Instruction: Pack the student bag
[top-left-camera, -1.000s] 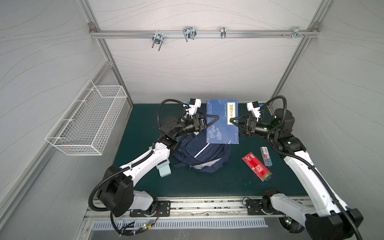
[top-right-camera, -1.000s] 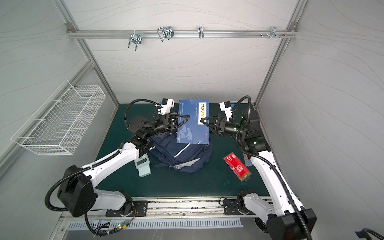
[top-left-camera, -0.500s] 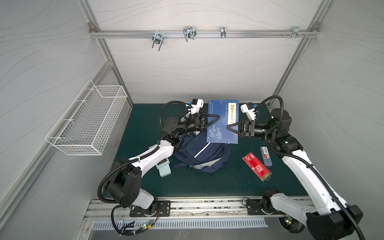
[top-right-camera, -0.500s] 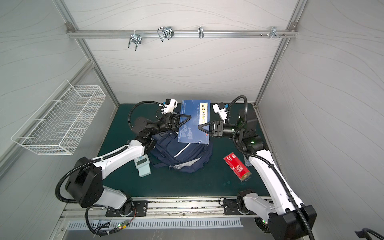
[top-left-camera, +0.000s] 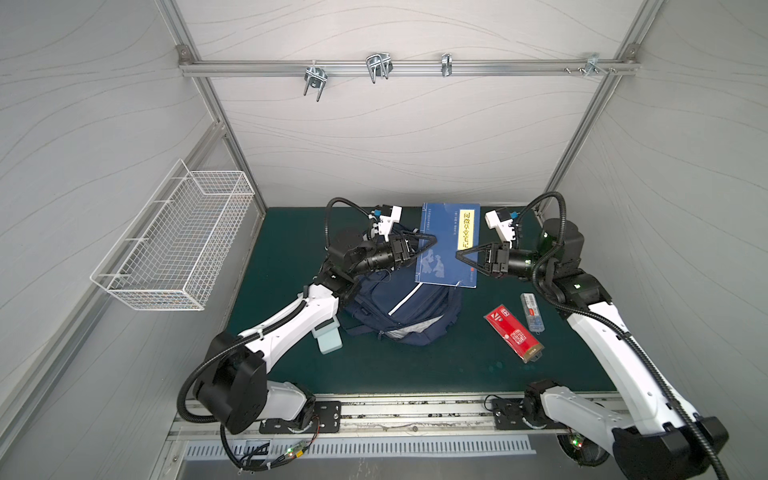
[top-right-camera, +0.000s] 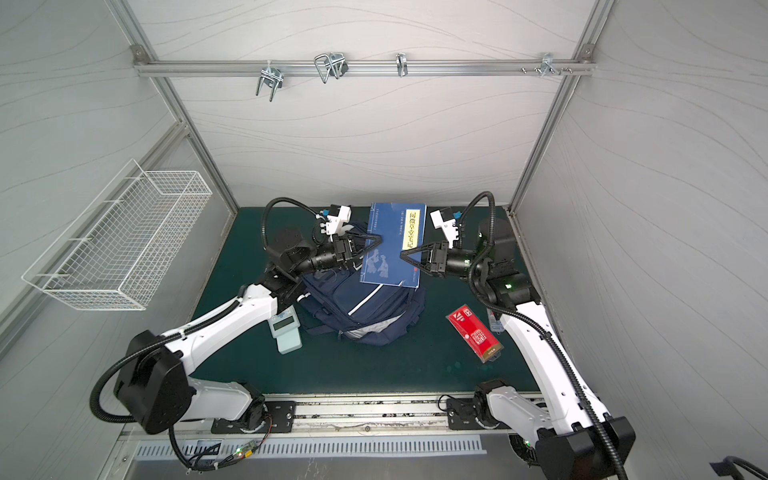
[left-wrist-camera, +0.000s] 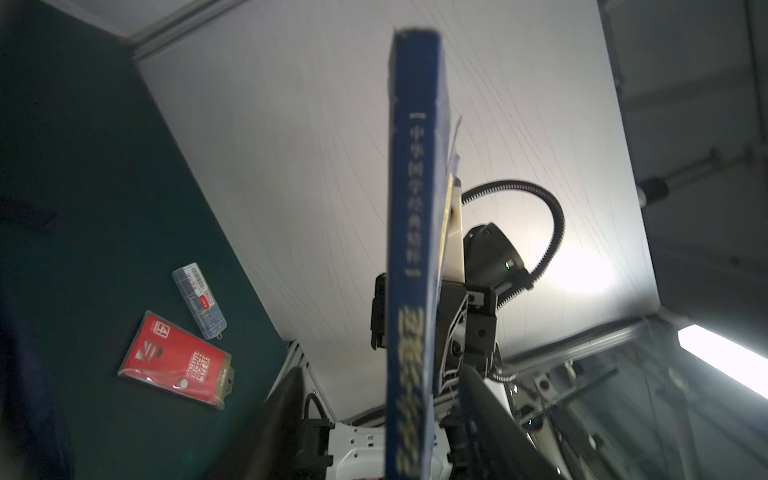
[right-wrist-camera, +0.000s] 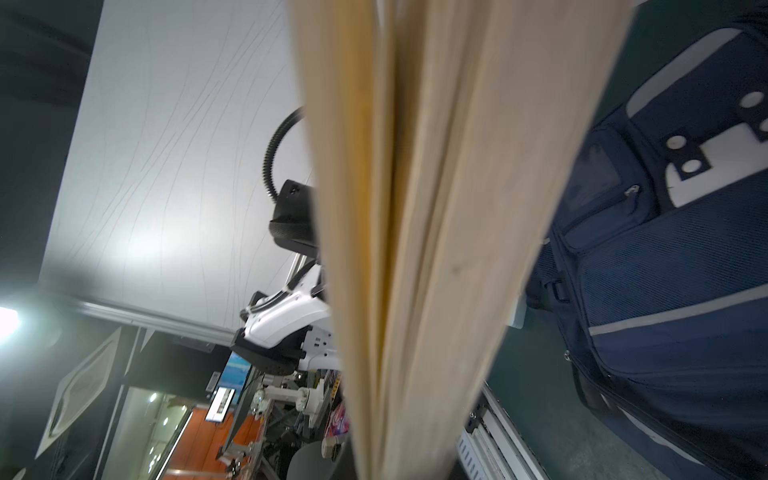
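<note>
Since a second ago the hand-over has flipped. The right claw (top-left-camera: 460, 257), which was wide and already over the book (top-left-camera: 446, 245), has clenched on its page edge. The left claw (top-left-camera: 431, 242) has released, and in the left wrist view its jaws stand off either side of the spine with gaps showing.

So the book hangs in the air from one pinch, tilted up with its cover toward the top views. The student bag (top-left-camera: 411, 311) lies slumped on the green mat (top-left-camera: 291, 249) below and in front of it, between my two arms. I cannot tell how far its mouth is open.

My worries from here:
- That single pinch is on loose pages, not the spine. The book could pivot, sag or slide out as I swing it.
- The left jaws are astride the spine, so a crooked retreat could knock the book.
- The bag is soft. A book corner may catch the rim and fold it shut, or shove the whole bag toward the red packet (top-left-camera: 513, 338) and the clear case (top-left-camera: 532, 311).
</note>
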